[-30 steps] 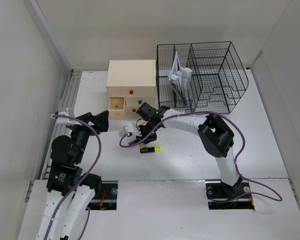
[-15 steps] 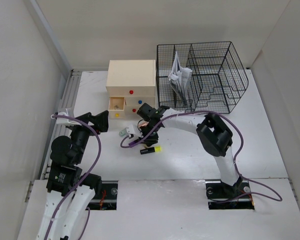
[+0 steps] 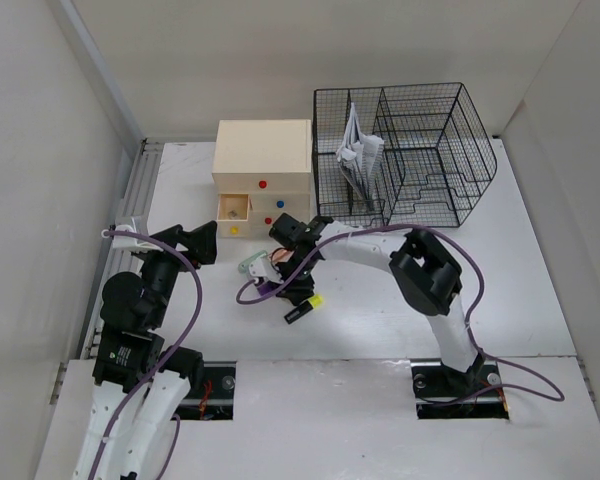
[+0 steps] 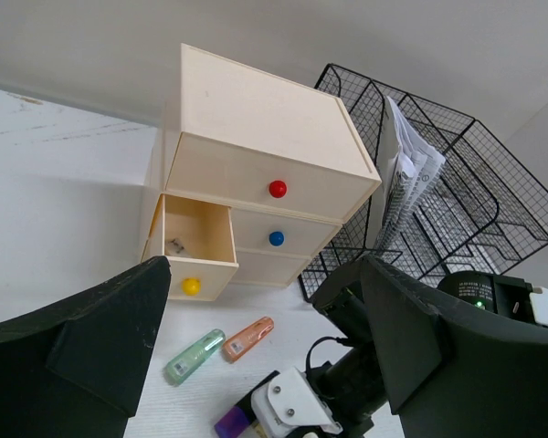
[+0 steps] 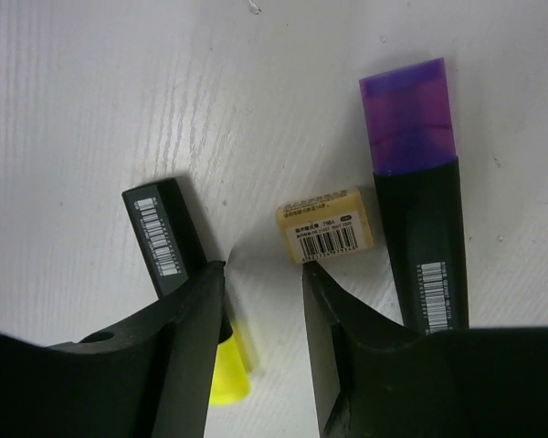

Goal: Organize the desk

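A: Right gripper (image 5: 262, 278): jaws apart, empty, low over the desk (image 5: 119, 91), yellow marker (image 5: 169, 239) beside one finger, eraser (image 5: 325, 226) just beyond.
B: Closing here could pinch the marker's cap and flick it into the eraser or purple marker (image 5: 418, 228).
A: Left gripper (image 4: 265, 274) hangs wide apart, empty.

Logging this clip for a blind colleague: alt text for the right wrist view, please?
The right gripper hangs open over the white desk, nothing between its fingers. Before it lie a yellow-capped highlighter, a small barcoded eraser and a purple-capped highlighter.
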Motion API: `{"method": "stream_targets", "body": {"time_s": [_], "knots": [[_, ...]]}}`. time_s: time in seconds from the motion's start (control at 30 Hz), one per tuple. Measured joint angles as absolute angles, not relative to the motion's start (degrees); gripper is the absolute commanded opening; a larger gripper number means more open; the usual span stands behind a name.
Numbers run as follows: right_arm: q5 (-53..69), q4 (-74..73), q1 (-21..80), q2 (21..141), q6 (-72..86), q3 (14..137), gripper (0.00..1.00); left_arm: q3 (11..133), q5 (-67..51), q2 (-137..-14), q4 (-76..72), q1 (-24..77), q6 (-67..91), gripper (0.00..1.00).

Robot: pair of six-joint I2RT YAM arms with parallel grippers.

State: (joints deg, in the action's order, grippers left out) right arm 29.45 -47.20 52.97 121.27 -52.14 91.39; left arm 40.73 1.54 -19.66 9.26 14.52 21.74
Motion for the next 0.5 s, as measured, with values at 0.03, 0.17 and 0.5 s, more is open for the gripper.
{"method": "stream_targets", "body": {"time_s": [0.03,0.17,0.5], "knots": [[29.61,-47.18,52.97,121.40,-52.12,91.48,0.47,40.73,1.52,-19.66,9.26,14.52,21.74,0.83],[30.00,-46.63,53.21,121.64,-50.85,91.88,0.53,40.73,1.54,-19.66,9.26,14.52,21.71,0.83],[26.63,-41.34,53.41,121.91,-45.06,92.07,0.61,40.73,1.52,-19.66,9.26,14.52,21.74,0.83]]}}
